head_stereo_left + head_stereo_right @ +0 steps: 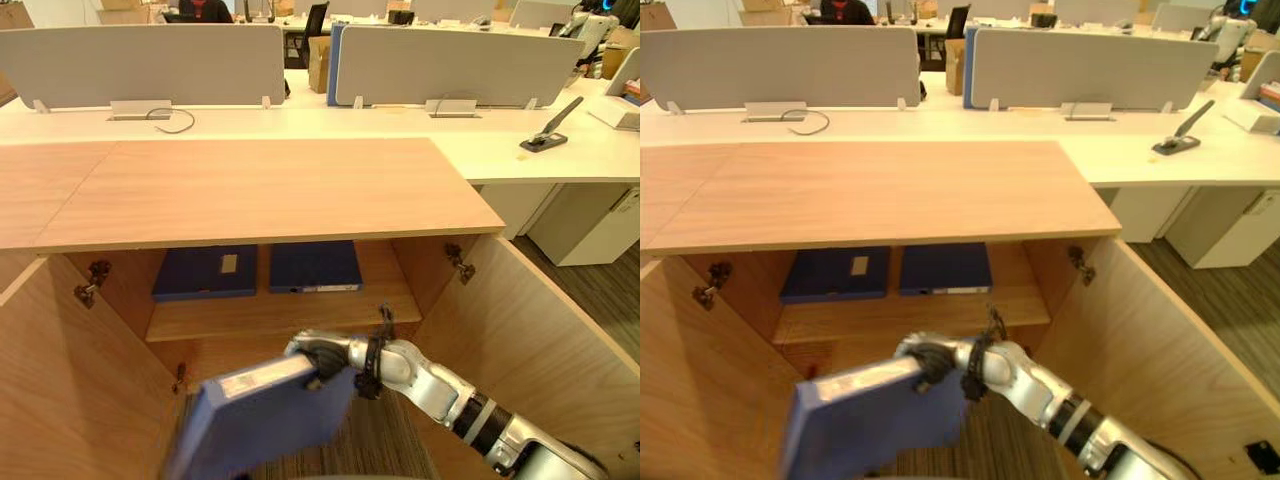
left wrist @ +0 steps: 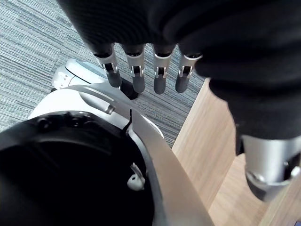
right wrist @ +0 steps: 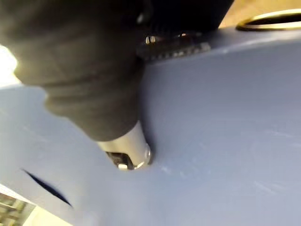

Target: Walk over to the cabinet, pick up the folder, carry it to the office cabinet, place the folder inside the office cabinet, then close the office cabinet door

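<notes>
Right hand (image 1: 325,360) clamped on the upper edge of the blue folder (image 1: 262,422), held tilted before the open cabinet (image 1: 260,190), beyond the hand two other folders (image 1: 205,272) flat on the shelf (image 1: 280,312) — doors (image 1: 535,335) wide on either side, left hand (image 2: 135,70) straight-fingered, empty.

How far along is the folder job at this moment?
Done: the folder is picked up and brought to the open office cabinet. In hand: the right hand grips it before the shelf, where two other folders lie. Left: set it inside and shut the doors. The left hand hangs open.
</notes>
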{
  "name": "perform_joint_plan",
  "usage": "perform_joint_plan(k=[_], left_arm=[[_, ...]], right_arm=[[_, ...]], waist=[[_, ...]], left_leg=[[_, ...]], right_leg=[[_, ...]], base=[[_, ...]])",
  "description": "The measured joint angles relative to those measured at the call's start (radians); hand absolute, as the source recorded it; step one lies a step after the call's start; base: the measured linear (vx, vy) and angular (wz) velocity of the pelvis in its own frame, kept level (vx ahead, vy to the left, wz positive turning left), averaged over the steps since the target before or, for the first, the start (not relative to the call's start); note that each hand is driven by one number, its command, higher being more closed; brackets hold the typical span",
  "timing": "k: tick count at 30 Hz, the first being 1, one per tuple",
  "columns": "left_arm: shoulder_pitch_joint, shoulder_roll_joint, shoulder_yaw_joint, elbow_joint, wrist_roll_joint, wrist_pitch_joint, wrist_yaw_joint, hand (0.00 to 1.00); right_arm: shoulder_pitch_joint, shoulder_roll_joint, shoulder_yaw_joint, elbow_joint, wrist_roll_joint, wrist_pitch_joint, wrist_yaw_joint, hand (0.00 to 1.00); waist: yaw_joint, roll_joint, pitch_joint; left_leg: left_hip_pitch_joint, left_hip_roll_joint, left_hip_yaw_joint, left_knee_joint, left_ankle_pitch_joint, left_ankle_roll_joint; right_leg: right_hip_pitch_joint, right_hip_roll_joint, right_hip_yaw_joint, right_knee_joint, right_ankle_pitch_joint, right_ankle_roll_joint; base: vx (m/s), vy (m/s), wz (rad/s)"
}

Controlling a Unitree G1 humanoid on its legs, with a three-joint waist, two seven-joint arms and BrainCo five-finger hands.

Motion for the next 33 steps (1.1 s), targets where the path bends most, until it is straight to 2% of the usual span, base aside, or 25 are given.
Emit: perform_joint_plan(k=[4,7,10,12,14,18,20,23,26,29,31,33], left_arm=[[-0.011,0.000,-0.006,0.001,0.010,0.000,0.000,0.00],[-0.027,0.000,-0.015,0.000,0.034,-0.002,0.002,0.00],[-0.034,-0.003,-0.029,-0.001,0.035,-0.009,0.010,0.00],[-0.037,-0.007,-0.037,-0.002,0.035,-0.010,0.017,0.00],[-0.044,-0.010,-0.043,-0.005,0.038,-0.015,0.020,0.00],[-0.048,-0.017,-0.039,-0.033,0.037,-0.017,0.031,0.00],[-0.048,-0.023,-0.045,-0.067,0.033,-0.017,0.041,0.00],[-0.049,-0.024,-0.075,-0.104,0.004,-0.014,0.052,0.00],[-0.049,-0.019,-0.117,-0.149,-0.056,-0.009,0.063,0.00],[-0.049,-0.015,-0.165,-0.223,-0.125,-0.008,0.069,0.00],[-0.052,-0.017,-0.207,-0.267,-0.184,-0.004,0.071,0.00],[-0.054,-0.020,-0.224,-0.299,-0.212,-0.003,0.074,0.00]], right_arm=[[0.005,-0.019,0.005,0.131,-0.040,0.000,0.008,1.00],[0.007,0.027,-0.042,0.244,-0.030,0.010,0.013,1.00],[0.024,0.094,-0.151,0.352,0.033,0.059,0.007,1.00],[0.028,0.128,-0.229,0.390,0.119,0.097,-0.006,1.00],[0.016,0.176,-0.342,0.432,0.261,0.132,-0.054,1.00],[-0.040,0.262,-0.466,0.480,0.520,0.179,-0.160,1.00],[-0.101,0.306,-0.504,0.480,0.728,0.203,-0.223,1.00],[-0.216,0.361,-0.571,0.480,0.953,0.212,-0.273,1.00],[-0.323,0.387,-0.618,0.482,1.121,0.215,-0.316,1.00],[-0.390,0.378,-0.656,0.488,1.233,0.219,-0.344,1.00],[-0.456,0.377,-0.693,0.487,1.355,0.214,-0.356,1.00],[-0.508,0.376,-0.723,0.484,1.434,0.199,-0.374,1.00]], waist=[[-0.002,0.007,0.019],[0.001,0.012,0.039],[0.005,0.025,0.061],[0.007,0.035,0.075],[0.012,0.042,0.103],[0.017,0.041,0.147],[0.020,0.040,0.174],[0.039,0.041,0.205],[0.060,0.043,0.241],[0.073,0.056,0.309],[0.074,0.092,0.372],[0.073,0.112,0.405]], left_leg=[[0.000,-0.006,-0.003,0.000,0.000,0.001],[-0.001,-0.007,-0.009,0.000,0.000,0.001],[-0.005,-0.010,-0.025,0.000,0.000,0.001],[-0.012,-0.013,-0.035,0.000,0.001,0.001],[-0.030,-0.016,-0.052,0.004,0.003,0.004],[-0.086,-0.016,-0.064,0.034,0.004,0.006],[-0.128,-0.014,-0.076,0.060,0.004,0.007],[-0.168,-0.007,-0.071,0.079,0.004,0.007],[-0.211,-0.002,-0.072,0.122,-0.004,0.006],[-0.301,-0.005,-0.096,0.284,-0.070,0.014],[-0.410,-0.008,-0.124,0.476,-0.148,0.023],[-0.480,-0.017,-0.147,0.578,-0.186,0.026]], right_leg=[[-0.002,-0.006,0.000,0.005,-0.003,0.003],[-0.002,-0.007,-0.002,0.006,-0.003,0.003],[-0.002,-0.008,-0.008,0.007,-0.004,0.003],[-0.004,-0.010,-0.018,0.007,-0.004,0.003],[-0.009,-0.011,-0.029,0.007,-0.003,0.003],[-0.037,-0.013,-0.042,0.017,-0.002,0.002],[-0.059,-0.015,-0.056,0.026,-0.002,0.001],[-0.104,-0.017,-0.055,0.052,-0.004,-0.003],[-0.141,-0.029,-0.055,0.089,-0.009,-0.009],[-0.178,-0.047,-0.057,0.168,-0.036,-0.011],[-0.239,-0.073,-0.055,0.294,-0.081,-0.009],[-0.290,-0.093,-0.051,0.378,-0.112,-0.007]], base=[[0.00,0.000,0.00],[0.00,0.000,0.01],[0.00,0.003,0.06],[0.00,0.004,0.11],[-0.01,0.006,0.16],[0.01,0.001,0.12],[-0.02,0.005,0.16],[-0.06,0.006,0.01],[-0.07,0.013,0.03],[-0.10,0.038,0.12],[-0.15,0.050,0.14],[-0.20,0.054,0.16]])
